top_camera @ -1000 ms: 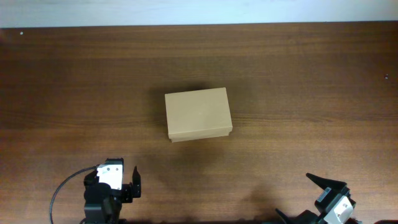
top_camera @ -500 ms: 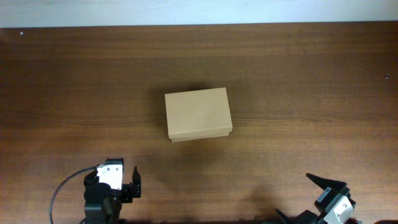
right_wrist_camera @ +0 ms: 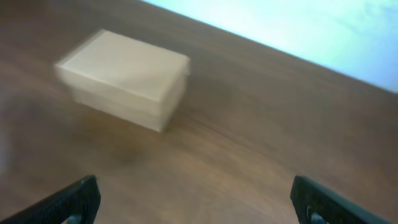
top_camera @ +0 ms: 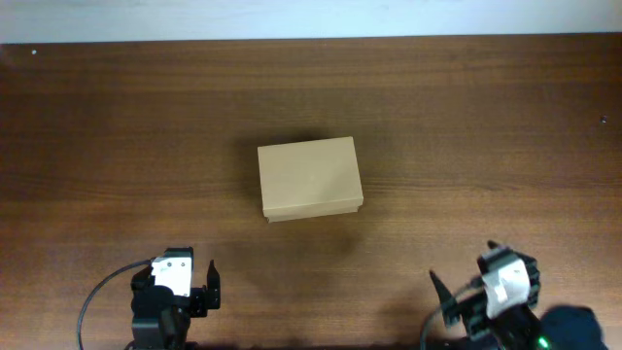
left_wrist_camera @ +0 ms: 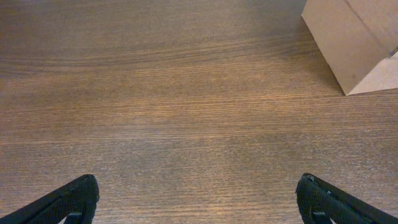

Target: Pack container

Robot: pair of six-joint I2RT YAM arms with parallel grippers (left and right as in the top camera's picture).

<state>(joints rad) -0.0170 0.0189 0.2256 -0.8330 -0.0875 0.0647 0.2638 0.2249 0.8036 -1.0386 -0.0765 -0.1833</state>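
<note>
A closed tan cardboard box (top_camera: 310,178) sits near the middle of the brown wooden table (top_camera: 466,126). Its corner shows at the top right of the left wrist view (left_wrist_camera: 354,43), and it appears blurred in the right wrist view (right_wrist_camera: 124,78). My left gripper (top_camera: 183,288) is open and empty near the front edge, left of the box; its fingertips frame bare wood (left_wrist_camera: 196,202). My right gripper (top_camera: 481,292) is open and empty at the front right, with nothing between its fingers (right_wrist_camera: 196,202).
A pale wall strip (top_camera: 311,17) runs along the table's far edge. A black cable (top_camera: 97,292) loops by the left arm.
The right arm has swung and turned toward the box; its wrist view is motion-blurred. The left arm and the box have not moved.
</note>
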